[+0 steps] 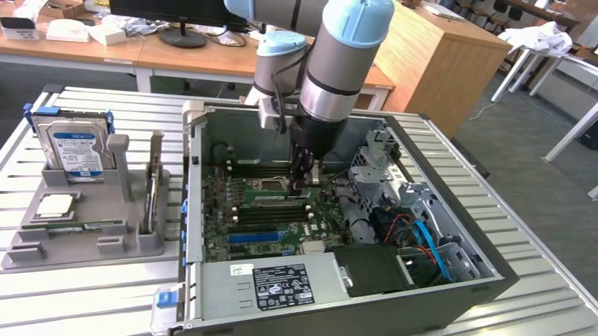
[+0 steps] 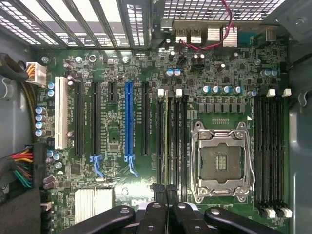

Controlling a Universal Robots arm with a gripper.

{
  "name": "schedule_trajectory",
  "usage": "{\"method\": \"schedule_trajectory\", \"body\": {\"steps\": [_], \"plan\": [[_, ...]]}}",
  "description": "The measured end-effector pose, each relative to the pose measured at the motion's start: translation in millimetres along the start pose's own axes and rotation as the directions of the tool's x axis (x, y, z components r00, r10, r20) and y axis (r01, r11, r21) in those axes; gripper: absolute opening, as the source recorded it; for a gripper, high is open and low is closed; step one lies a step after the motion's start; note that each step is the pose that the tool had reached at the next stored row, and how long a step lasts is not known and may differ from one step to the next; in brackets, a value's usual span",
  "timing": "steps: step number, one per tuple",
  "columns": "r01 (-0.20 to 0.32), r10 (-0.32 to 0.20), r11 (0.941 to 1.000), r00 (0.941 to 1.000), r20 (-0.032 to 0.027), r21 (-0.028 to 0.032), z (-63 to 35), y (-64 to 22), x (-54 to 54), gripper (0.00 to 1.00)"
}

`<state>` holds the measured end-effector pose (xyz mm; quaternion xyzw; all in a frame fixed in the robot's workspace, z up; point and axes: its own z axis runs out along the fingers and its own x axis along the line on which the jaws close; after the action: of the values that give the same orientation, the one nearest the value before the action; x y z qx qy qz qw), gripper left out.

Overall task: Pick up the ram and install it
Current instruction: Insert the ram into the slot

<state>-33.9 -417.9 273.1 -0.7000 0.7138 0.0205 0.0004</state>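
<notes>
Hand [image 2: 165,191] tight around ram [image 2: 165,131]

Hard drive [image 1: 75,150]: stood upright in the grey holder [image 1: 89,243], at the exterior view's left.
Processor chip [image 1: 56,204]: laid flat on the holder.
Computer case [image 1: 500,280]: laid open on the slatted table [image 1: 84,301].
Power supply [image 1: 271,283]: fitted inside the case.
Processor socket [image 2: 222,161]: mounted between black memory slots.
Blue expansion slot [image 2: 128,122]: flanked by black slots.

Nothing here can be read outright. The hard drive [image 1: 75,150] bears a blue-and-white label with print too fine to make out. The black label [image 1: 283,285] on the power supply carries illegible white lines and round marks. White lettering beside the motherboard's blue slot [image 2: 128,122] is also illegible.
</notes>
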Motion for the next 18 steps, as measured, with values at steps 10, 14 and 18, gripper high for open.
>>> {"method": "schedule_trajectory", "body": {"steps": [10, 14, 18], "plan": [[0.0, 0.0, 1.0, 1.0, 0.0002, 0.0001, 6.3, -0.2, 0.2, 0.11], [0.012, -0.012, 0.9999, 0.9999, -0.0005, -0.0004, 7.6, -0.2, 0.2, 0.11], [0.013, -0.013, 0.9999, 0.9999, 0.0, -0.0002, 9.0, -0.3, 0.2, 0.11]]}}
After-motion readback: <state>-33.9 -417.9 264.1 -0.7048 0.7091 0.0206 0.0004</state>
